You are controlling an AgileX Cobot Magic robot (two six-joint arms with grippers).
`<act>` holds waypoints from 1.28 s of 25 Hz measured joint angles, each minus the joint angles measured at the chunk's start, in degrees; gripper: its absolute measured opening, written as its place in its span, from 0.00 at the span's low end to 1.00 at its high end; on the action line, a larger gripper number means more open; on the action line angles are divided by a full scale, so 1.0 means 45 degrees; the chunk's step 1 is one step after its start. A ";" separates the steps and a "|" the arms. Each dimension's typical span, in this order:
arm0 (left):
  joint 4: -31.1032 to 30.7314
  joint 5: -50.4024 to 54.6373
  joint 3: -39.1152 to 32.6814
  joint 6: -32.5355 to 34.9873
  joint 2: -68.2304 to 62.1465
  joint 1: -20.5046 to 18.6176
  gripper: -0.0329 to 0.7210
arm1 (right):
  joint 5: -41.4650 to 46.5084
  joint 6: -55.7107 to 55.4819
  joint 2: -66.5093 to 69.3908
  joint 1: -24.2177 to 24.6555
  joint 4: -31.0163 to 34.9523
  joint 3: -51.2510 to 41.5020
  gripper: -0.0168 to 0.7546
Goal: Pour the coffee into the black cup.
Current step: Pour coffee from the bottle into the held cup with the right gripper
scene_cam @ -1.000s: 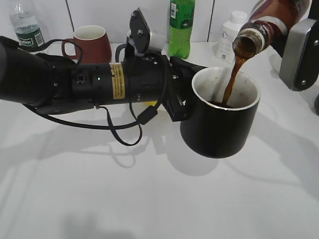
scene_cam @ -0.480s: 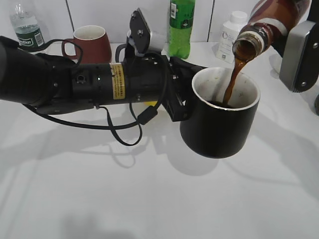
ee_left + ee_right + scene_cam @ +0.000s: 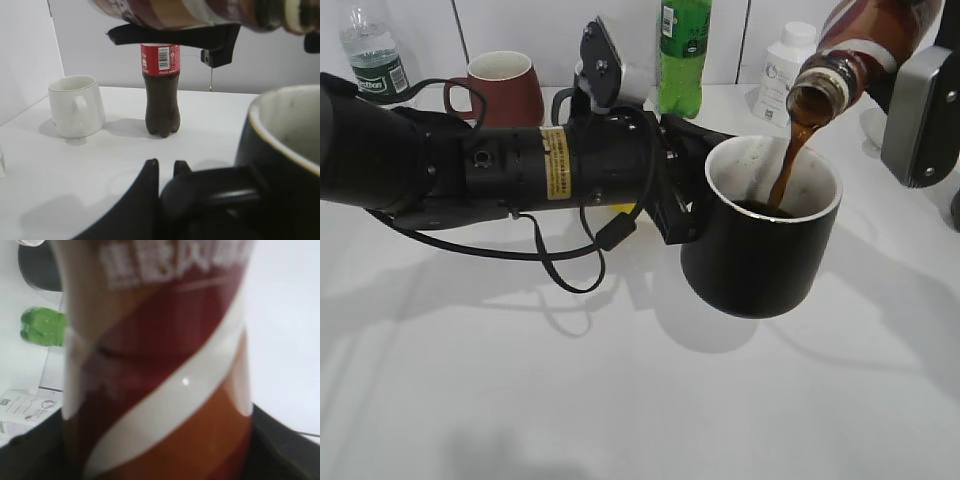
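The black cup (image 3: 760, 250), white inside, hangs above the table, held by its handle in my shut left gripper (image 3: 685, 210). In the left wrist view the fingers (image 3: 165, 172) pinch the black handle (image 3: 210, 192) and the cup (image 3: 285, 165) fills the right side. My right gripper (image 3: 920, 100) is shut on the coffee bottle (image 3: 855, 45), which tilts mouth-down over the cup. A brown stream of coffee (image 3: 785, 160) runs into the cup. The bottle's red, white and brown label (image 3: 160, 370) fills the right wrist view. The bottle also crosses the top of the left wrist view (image 3: 200, 10).
A red mug (image 3: 505, 85), a water bottle (image 3: 375, 55), a green bottle (image 3: 682, 55) and a white pill bottle (image 3: 782, 70) stand along the back wall. In the left wrist view a white mug (image 3: 76, 106) and a cola bottle (image 3: 162, 90) stand on the white table (image 3: 620, 400).
The coffee keeps pouring. The bottle has stayed where it was. The cup and left arm have not moved.
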State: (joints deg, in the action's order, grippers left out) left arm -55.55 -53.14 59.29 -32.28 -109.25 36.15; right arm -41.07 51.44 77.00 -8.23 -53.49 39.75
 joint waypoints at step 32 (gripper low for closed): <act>-0.0012 0.0189 0.0000 -0.0023 0.0000 0.0000 0.12 | -0.0012 0.1025 0.0000 0.0000 0.0036 0.0000 0.71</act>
State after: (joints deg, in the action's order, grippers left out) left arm -55.60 -52.29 59.29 -32.39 -109.25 36.15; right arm -41.12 56.05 77.00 -8.23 -53.33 39.75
